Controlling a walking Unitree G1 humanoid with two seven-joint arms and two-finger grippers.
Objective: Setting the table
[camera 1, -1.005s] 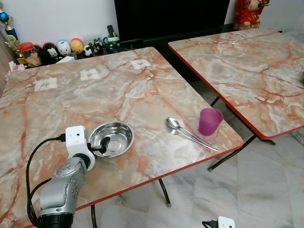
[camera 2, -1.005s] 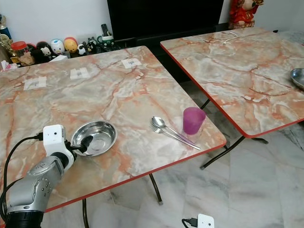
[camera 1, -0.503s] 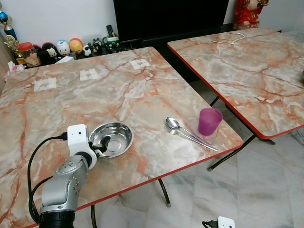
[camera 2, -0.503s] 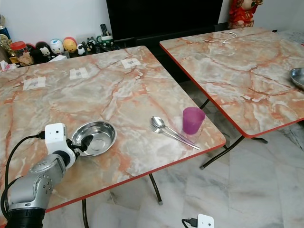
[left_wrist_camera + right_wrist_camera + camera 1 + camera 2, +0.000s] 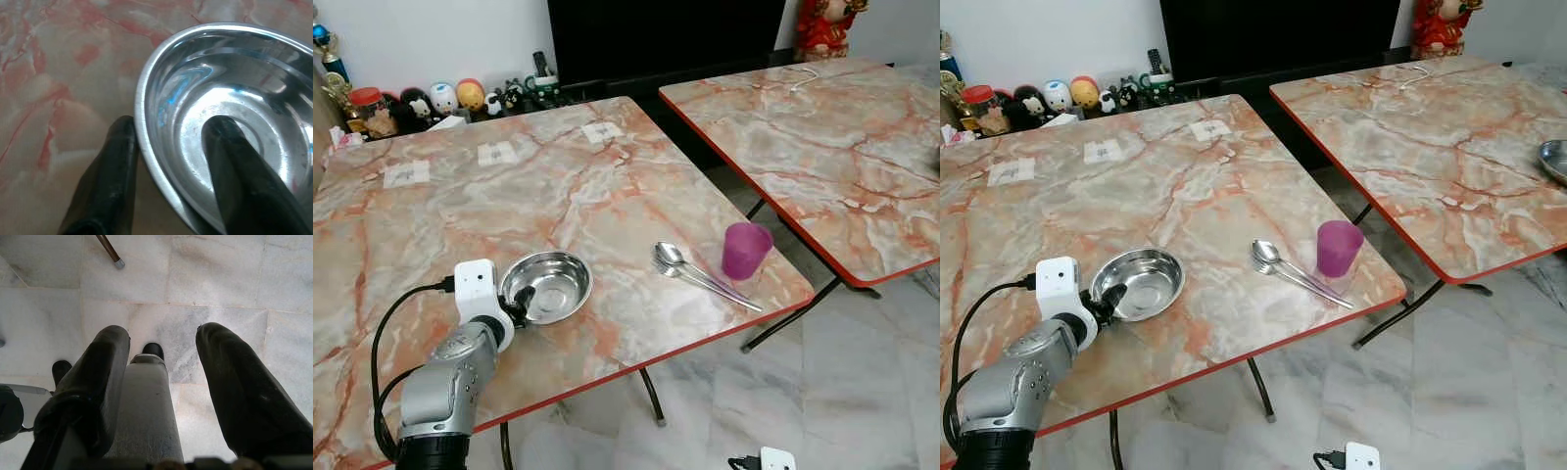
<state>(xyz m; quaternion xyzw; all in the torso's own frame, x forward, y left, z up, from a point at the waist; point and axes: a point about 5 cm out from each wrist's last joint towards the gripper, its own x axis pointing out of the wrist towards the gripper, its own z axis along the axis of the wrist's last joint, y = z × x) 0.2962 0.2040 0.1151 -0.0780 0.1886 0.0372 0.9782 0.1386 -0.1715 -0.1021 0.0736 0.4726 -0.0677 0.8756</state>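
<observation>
left eye view: a steel bowl (image 5: 546, 286) sits near the front edge of a marble table (image 5: 607, 196), left of two spoons (image 5: 700, 274) and a purple cup (image 5: 745, 250). the left gripper's open fingers straddle the bowl's rim. once closed, the thin hold on smooth steel could slip, dropping the bowl.

left wrist view: fingers (image 5: 110, 181) wide apart, one inside the bowl, one outside, not closed on its wall.

right wrist view: the right gripper (image 5: 164, 382) hangs over the floor, fingers spread, holding nothing.

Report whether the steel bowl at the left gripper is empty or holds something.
Empty. The steel bowl shows bare shiny metal inside; the only thing in it is one finger of the left gripper, whose other finger sits outside the rim.
</observation>
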